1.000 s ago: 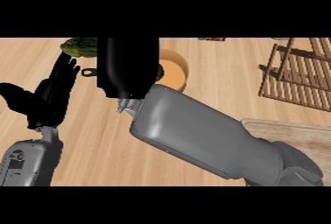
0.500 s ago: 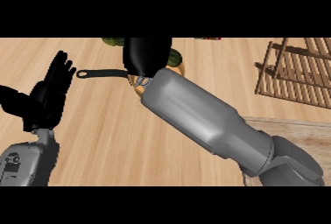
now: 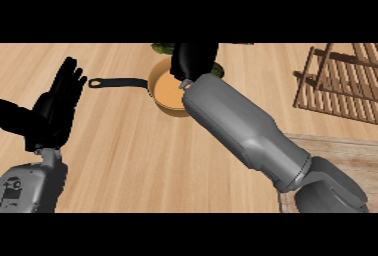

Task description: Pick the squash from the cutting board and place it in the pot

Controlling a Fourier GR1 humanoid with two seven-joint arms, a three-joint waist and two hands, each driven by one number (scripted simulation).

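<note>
Right hand [image 3: 193, 59]: curls round the green squash [image 3: 161, 48], hangs over the far rim of the pot [image 3: 158, 93] just below, and, if opening here, risks bouncing it off that rim, beyond the hand.

Right hand [image 3: 193, 59] (with squash [image 3: 160, 48]) over pot [image 3: 164, 95]

Wooden counter [image 3: 148, 165] (pot [image 3: 166, 94], rack [image 3: 339, 85], board [image 3: 347, 152])

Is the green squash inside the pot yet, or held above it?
Held, it seems: the right hand covers the squash at the far rim of the pot, green showing either side. Whether it touches inside, cannot tell.
</note>
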